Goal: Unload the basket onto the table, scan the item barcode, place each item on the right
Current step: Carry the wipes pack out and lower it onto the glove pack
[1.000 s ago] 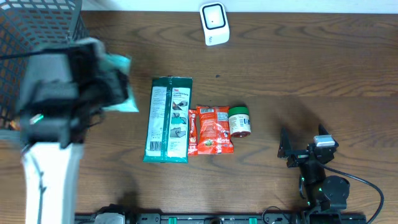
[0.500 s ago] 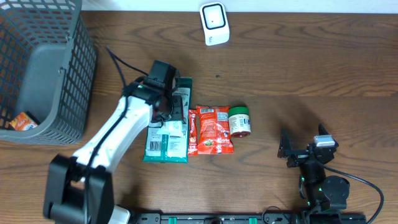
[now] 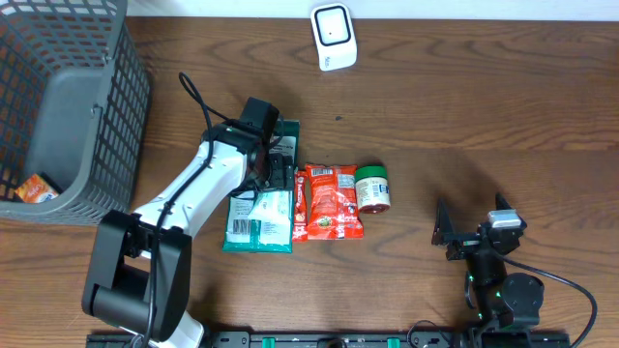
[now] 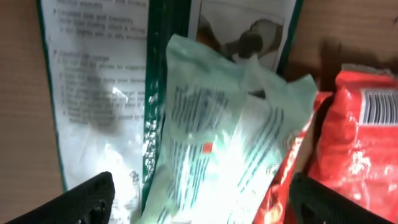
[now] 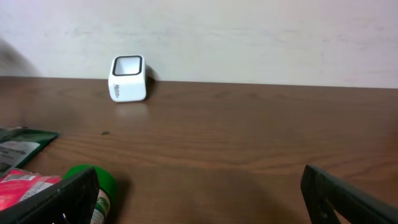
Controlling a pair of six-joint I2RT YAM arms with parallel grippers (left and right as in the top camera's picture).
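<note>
The basket [image 3: 131, 116] stands at the table's [image 3: 484, 106] far left with a small orange packet [image 3: 37, 189] inside. My left gripper [image 4: 200, 196] hangs over the big green-and-white pack [image 4: 99, 81], fingers spread wide. The pale green pouch [image 4: 217, 143] lies between them on that pack, beside the red packet [image 4: 360, 149]. The red packet shows a barcode [image 4: 379, 106]; the other print is too blurred to read. My right gripper [image 5: 199, 199], fingers wide apart, faces the scanner [image 5: 127, 78].
</note>
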